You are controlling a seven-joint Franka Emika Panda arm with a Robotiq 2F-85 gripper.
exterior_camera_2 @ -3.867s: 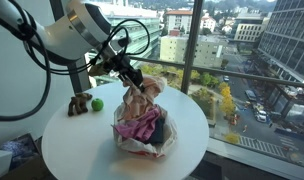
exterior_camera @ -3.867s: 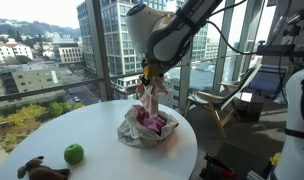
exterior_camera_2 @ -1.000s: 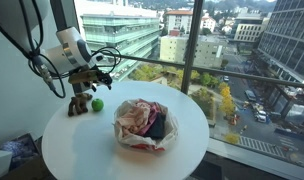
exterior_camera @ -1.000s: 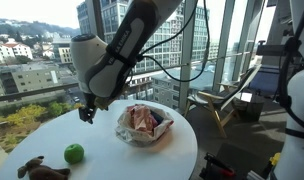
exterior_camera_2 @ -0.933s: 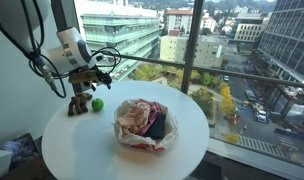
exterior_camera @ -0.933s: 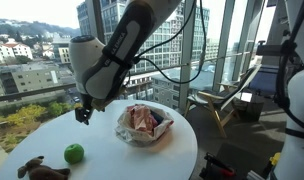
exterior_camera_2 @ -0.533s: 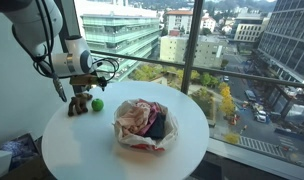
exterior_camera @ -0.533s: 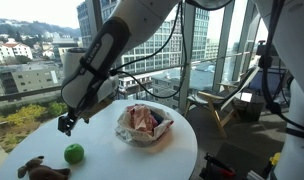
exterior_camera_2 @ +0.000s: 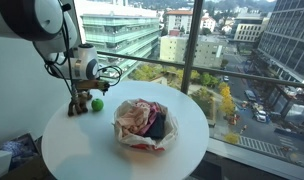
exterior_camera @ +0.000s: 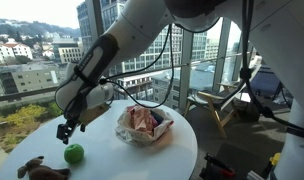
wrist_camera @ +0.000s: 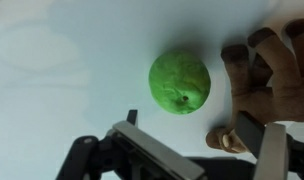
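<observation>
Gripper (exterior_camera: 64,131), jaws spread wide and empty, hovering over the green apple (wrist_camera: 180,82) on the round white table (exterior_camera: 112,158). We see a brown plush toy (wrist_camera: 267,75) just beside the apple and a crumpled cloth bundle (exterior_camera: 144,124) well apart from it.

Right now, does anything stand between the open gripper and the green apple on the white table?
Nothing visible does. The gripper hangs above the green apple with open jaws and only air between. The brown toy lies close beside the apple, not over it, though near one finger in the wrist view.
</observation>
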